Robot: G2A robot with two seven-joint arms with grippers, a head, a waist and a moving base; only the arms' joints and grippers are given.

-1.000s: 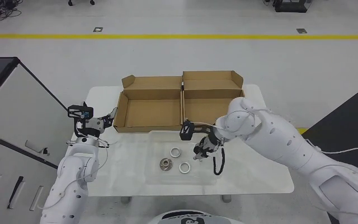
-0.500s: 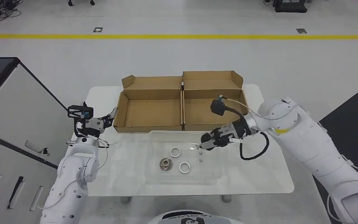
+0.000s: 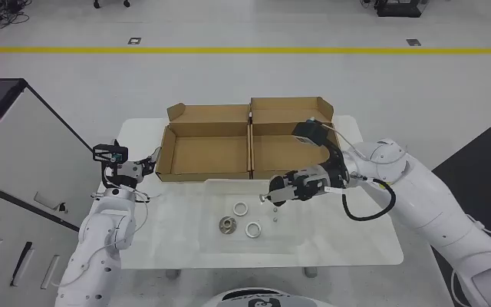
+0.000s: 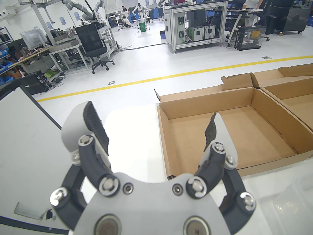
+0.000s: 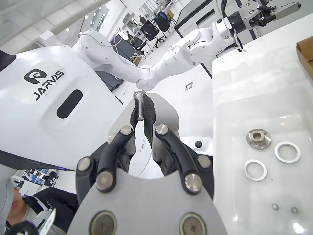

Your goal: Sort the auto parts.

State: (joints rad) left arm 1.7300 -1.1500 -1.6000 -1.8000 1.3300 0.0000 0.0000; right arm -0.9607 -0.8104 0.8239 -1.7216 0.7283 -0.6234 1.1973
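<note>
I see a white table [image 3: 364,245] with two open brown cardboard boxes [image 3: 207,153] [image 3: 284,150] side by side at the far edge. Clear plastic tray [image 3: 295,239] sits in front of them. Left gripper [image 4: 151,113] is spread wide and empty, beside the left box. Right gripper [image 5: 143,106] is above the tray, clamped on a threaded steel bolt [image 5: 139,107]. Lying in the tray: silver flanged hub [image 5: 258,138], two white rings [image 5: 287,152] [image 5: 255,170], two tiny metal nuts [image 5: 275,206] [image 5: 294,210].

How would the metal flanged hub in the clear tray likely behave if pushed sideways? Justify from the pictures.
The hub lies flat on its wide flange, so it would probably slide, not roll or tip. It looks like solid metal: likely stiff and heavy for its size. The smooth tray may let it skid.
</note>
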